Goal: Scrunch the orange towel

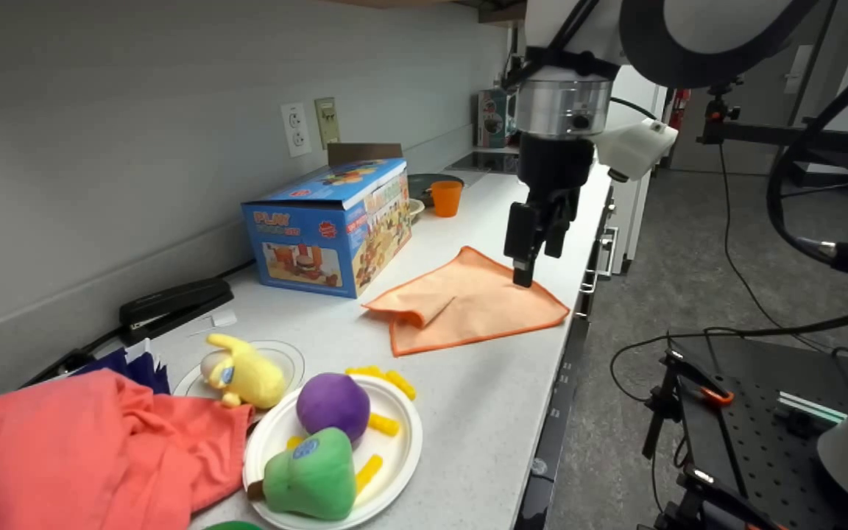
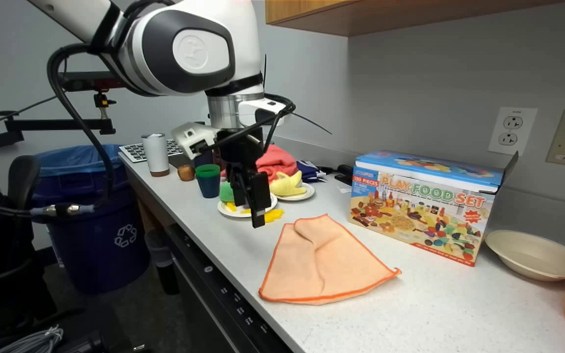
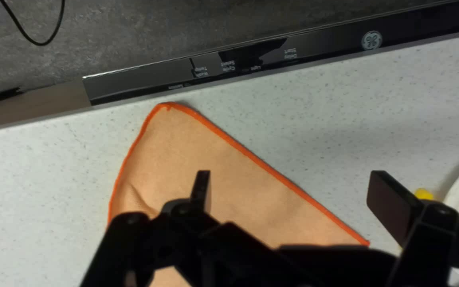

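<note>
The orange towel [image 1: 468, 302] is a thin peach cloth with a bright orange hem. It lies mostly flat on the counter, with a raised fold running across it in both exterior views [image 2: 346, 260]. In the wrist view [image 3: 213, 159] one corner points to the counter's front edge, and the gripper hides its lower part. My gripper [image 1: 538, 261] hangs above the counter, apart from the towel and holding nothing. In the wrist view the fingers [image 3: 289, 175] are wide apart. One finger appears over the towel and the other beyond its hem, over the counter.
A colourful toy box [image 1: 328, 228] stands against the wall beside the towel. A white plate [image 1: 405, 471] with toy food and a coral cloth [image 1: 100, 449] lie along the counter. An orange cup [image 1: 446, 199] and a bowl [image 2: 532, 255] are beyond the box. The counter's front edge is near the towel.
</note>
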You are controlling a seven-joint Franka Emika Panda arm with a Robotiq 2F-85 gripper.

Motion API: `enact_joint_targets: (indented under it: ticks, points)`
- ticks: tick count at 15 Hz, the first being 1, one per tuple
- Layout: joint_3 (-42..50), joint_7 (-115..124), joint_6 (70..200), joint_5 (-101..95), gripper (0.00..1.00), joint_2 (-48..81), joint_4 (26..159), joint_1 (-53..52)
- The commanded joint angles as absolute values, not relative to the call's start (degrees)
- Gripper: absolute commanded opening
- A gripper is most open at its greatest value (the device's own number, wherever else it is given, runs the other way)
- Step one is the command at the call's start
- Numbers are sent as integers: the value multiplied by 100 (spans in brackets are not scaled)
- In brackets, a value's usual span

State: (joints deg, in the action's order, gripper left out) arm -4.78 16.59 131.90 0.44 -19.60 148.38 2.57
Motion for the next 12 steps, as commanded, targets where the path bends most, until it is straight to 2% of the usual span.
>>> enact_joint_targets:
  ticks: [1,12]
  points:
    - [-334,2018,13532,-192,100,-1910,15118,549]
    - [-125,3409,14631,-154,100,-1472,15717,1216]
